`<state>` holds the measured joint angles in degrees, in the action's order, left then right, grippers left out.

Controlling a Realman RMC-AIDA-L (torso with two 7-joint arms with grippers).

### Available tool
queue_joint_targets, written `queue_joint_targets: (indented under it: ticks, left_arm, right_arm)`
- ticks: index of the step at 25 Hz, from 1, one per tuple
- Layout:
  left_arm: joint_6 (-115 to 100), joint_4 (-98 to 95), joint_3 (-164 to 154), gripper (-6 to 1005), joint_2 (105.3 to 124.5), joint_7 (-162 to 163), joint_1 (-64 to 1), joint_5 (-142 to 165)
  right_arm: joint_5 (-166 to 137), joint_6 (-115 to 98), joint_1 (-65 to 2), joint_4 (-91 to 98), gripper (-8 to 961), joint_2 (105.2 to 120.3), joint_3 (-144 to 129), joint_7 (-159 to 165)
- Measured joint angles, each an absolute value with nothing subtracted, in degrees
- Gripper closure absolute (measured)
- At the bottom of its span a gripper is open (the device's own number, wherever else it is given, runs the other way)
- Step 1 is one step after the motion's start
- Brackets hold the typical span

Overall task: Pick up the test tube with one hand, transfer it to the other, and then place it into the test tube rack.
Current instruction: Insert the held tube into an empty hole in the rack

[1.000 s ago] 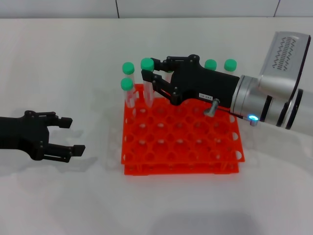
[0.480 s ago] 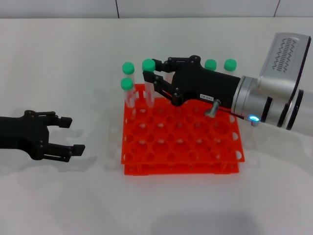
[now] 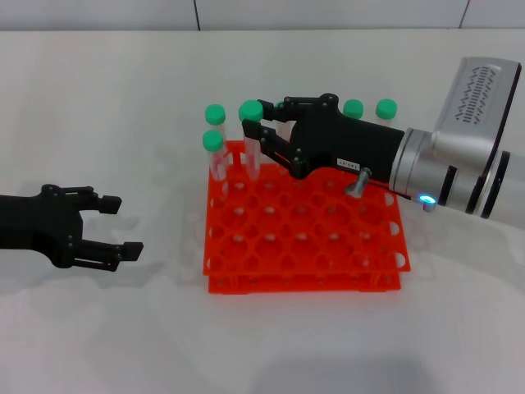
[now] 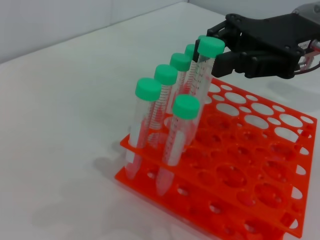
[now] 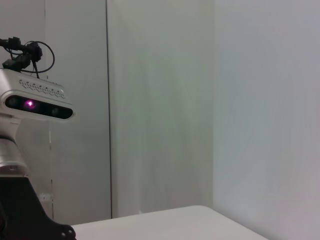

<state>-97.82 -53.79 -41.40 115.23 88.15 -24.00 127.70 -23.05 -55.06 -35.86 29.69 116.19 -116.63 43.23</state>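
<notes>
While left gripper idles agape, right gripper pinches slim green-capped test tube over gridded orange rack.

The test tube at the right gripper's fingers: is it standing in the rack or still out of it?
Still out of it. The test tube is nearly upright, its lower end just over a hole of the orange rack, with the right gripper at its green cap.

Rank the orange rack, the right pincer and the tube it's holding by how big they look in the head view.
1. test tube rack
2. right pincer, counting its black body
3. test tube, slimmest; it is held over the rack, pincer around it.
</notes>
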Motion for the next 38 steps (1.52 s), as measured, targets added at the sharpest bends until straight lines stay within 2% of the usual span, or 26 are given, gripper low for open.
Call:
queue_joint_targets:
  ticks: [38]
  left_arm:
    - [-97.64, -52.99, -41.4, 105, 115.49, 88.06, -24.26, 127.7]
  right_arm:
    - [-23.03, -54.29, -35.35, 29.09, 707, 116.19, -118.26, 42.74]
